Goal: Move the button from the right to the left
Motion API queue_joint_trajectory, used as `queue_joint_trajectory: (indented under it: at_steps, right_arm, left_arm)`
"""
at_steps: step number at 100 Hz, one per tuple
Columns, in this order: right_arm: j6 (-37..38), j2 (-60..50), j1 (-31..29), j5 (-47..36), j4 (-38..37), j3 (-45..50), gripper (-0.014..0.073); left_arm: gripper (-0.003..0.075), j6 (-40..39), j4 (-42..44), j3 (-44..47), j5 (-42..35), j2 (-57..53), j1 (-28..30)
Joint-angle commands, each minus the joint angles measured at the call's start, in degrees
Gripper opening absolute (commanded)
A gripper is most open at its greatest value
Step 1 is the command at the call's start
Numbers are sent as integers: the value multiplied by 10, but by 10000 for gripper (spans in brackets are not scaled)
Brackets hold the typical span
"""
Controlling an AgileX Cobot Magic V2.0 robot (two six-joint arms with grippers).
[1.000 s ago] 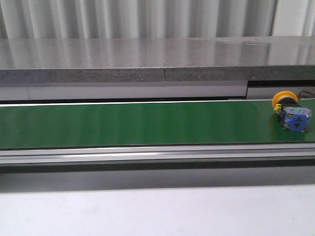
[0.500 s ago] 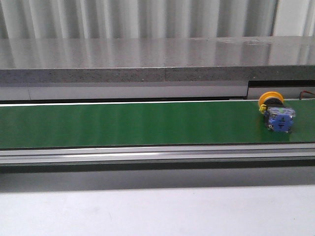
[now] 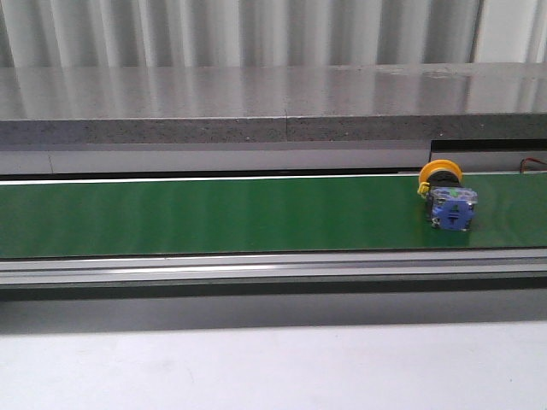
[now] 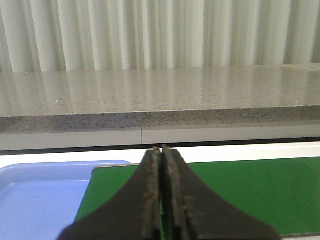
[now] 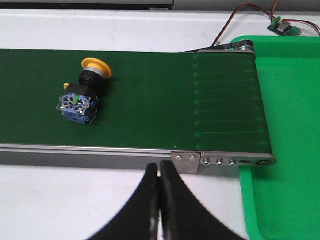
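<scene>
Now button (image 3: 447,196) sits farther left (on belt (image 3: 214,213)).

The long green conveyor belt (image 3: 214,213) is the landmark. The small push-button with a round yellow cap and blue boxy block (image 3: 447,198) lies on its side on the belt, near the belt's right end. A grey stone shelf (image 3: 256,102) runs behind the belt. A flat blue plastic tray (image 4: 35,200) sits at the belt's left end. A flat green plastic tray (image 5: 290,125) sits at the belt's right end. The pale bench (image 3: 273,367) lies in front of the belt.
</scene>
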Motion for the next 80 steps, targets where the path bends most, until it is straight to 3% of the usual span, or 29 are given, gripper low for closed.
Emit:
queue_joint_trajectory:
  at_steps: [1, 80]
  right_arm:
    - [-5, 0, 0, -42, -2, -15, -67]
    - [-5, 0, 0, -42, -2, -15, -67]
  left_arm:
    - [-20, -5, -2, 14, -49, -20, -3]
    - [-20, -5, -14, -18, -69, -20, -3]
